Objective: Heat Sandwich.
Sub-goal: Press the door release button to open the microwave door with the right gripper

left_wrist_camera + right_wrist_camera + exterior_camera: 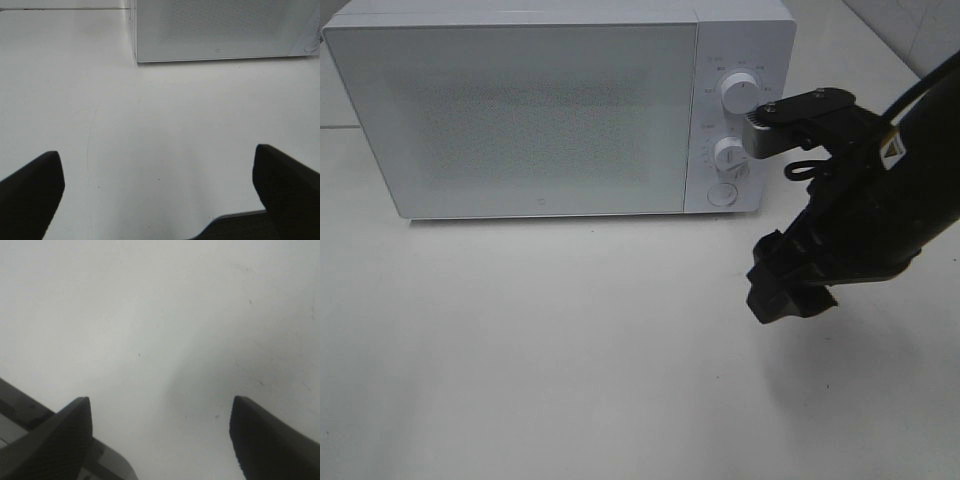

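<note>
Microwave (520, 110) door shut, no sandwich in view, L gripper (157, 162) & R gripper (161, 404) both wide open, empty, over white table (570, 350); heating likely underway or done, can't tell which.

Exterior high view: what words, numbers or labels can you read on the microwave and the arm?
Nothing is legible.
Around the upper dial of the microwave: printed marks, too blurred to read.
Around the lower dial: marks, too blurred to read.
Low on the microwave's front: tiny logo mark, too small to read.
On the right arm: yellow sticker, too small to read.
</note>
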`<state>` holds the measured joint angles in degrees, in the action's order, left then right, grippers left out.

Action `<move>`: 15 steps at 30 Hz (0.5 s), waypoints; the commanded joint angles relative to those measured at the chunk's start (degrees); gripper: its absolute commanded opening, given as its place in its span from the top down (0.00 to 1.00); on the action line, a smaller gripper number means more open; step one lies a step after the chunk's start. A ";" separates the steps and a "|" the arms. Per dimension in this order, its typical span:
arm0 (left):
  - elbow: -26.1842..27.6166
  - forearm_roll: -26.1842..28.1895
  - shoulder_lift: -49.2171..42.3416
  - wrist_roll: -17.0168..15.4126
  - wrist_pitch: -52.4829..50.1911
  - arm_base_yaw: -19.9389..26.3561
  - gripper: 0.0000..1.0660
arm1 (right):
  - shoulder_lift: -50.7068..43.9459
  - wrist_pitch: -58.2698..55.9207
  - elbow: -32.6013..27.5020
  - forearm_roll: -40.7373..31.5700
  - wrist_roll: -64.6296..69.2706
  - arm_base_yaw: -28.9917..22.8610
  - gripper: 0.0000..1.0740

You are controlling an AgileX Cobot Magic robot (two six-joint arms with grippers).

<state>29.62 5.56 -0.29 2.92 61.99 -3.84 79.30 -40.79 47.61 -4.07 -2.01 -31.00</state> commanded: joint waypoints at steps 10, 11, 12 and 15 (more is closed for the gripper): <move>-0.11 0.46 -1.03 -0.23 -0.80 0.29 0.09 | -14.32 -15.24 1.38 1.38 -1.38 0.11 0.30; -0.11 0.46 -1.03 -0.23 -0.80 0.29 0.09 | -16.10 -15.87 1.38 1.26 -1.38 0.11 0.30; -0.11 0.46 -1.03 -0.23 -0.80 0.29 0.09 | -17.93 -16.27 1.38 1.26 -1.38 0.11 0.30; -0.11 0.46 -1.03 -0.23 -0.80 0.29 0.09 | -22.98 -17.36 1.38 1.32 -1.38 0.11 0.30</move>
<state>29.62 5.56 -0.29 2.92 61.99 -3.84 59.24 -56.89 48.59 -2.98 -2.98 -31.00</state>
